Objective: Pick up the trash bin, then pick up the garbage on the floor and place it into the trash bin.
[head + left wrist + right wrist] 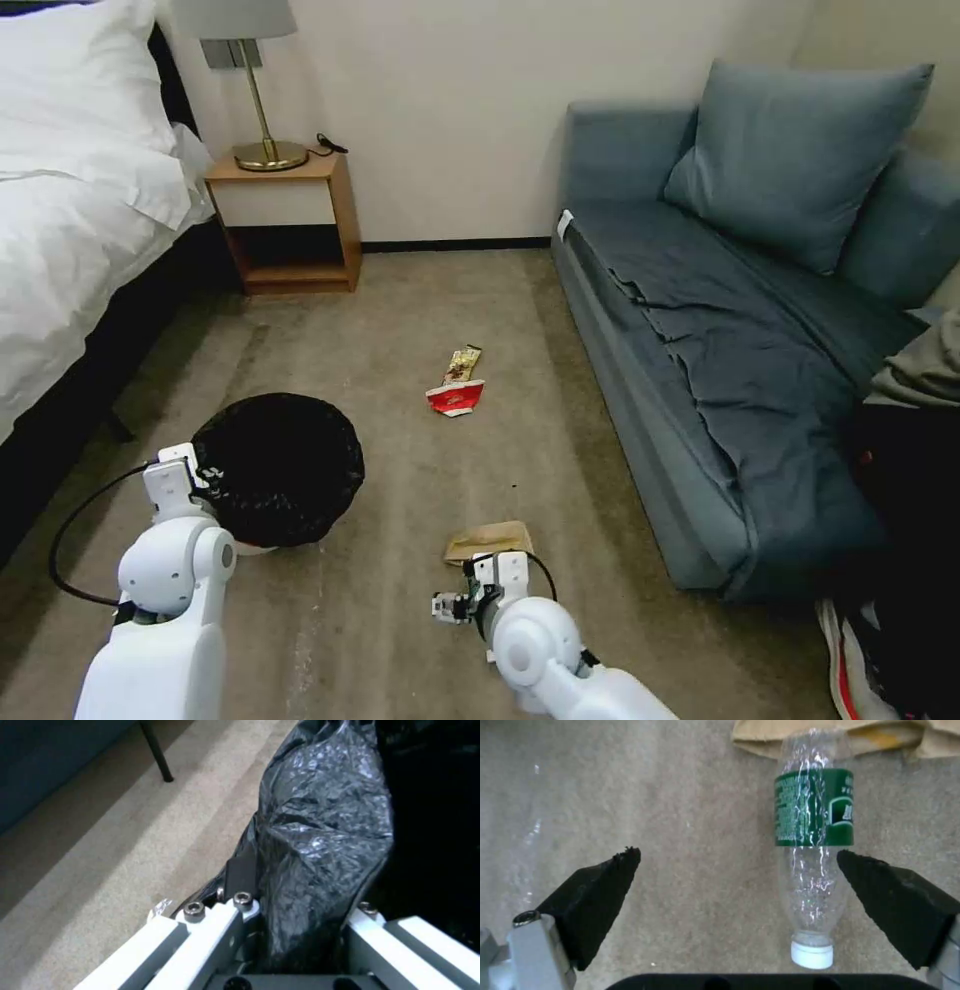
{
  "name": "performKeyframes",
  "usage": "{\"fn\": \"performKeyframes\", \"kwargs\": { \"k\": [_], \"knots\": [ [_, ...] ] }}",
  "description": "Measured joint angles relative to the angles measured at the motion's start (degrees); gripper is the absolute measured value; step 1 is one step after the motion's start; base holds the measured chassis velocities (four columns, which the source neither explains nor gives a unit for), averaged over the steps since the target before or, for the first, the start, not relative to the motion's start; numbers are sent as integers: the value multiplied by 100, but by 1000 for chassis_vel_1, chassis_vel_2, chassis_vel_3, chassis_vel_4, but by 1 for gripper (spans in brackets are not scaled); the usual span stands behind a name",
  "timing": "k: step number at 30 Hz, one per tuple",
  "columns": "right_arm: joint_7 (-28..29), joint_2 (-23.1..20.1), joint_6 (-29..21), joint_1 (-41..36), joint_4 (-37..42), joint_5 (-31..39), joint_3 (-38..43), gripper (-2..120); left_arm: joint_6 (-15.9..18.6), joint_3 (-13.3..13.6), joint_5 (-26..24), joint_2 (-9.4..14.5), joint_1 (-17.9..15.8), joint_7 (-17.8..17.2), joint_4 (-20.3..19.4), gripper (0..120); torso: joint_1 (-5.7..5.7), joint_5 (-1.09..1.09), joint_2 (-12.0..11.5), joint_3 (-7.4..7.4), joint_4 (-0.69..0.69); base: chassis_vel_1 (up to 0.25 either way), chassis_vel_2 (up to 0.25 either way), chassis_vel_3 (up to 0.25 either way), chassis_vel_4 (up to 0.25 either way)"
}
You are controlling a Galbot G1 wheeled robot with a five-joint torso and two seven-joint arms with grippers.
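- The trash bin [285, 470], lined with a crinkly black bag, was seen on the carpet [400, 320] near the bed [70, 230], with its rim pinched by the left gripper [200, 478].
- In the left wrist view, the bag-covered rim [320, 843] was seen clamped between the fingers.
- The right gripper [737, 885] was held low over the floor, its black pads [600, 885] spread wide.
- A clear bottle [812, 870] with a green label lay between the pads but close to one of them, its far end touching a brown paper bag [760, 737].
- It was judged that an off-centre closure could push the smooth bottle sideways and let it roll free.
- A red-and-white wrapper [455, 397] and a gold wrapper [462, 362] lay farther off, near the sofa [700, 340].
- A slip of the thin liner at the left grip could be feared.
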Motion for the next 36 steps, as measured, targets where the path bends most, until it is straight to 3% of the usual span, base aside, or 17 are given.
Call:
{"fn": "performKeyframes", "kwargs": {
  "k": [27,36],
  "knots": [
    [-1535,315,252,150,-1566,-1389,378,100,-7,57,128,-103,218,2,-300,2,0,1,0,0,-1,0,0,0,0],
    [-2121,433,659,173,-2199,-1961,435,98,7,22,154,-141,344,-28,-482,2,0,1,0,0,-1,0,0,0,0]
  ]
}}
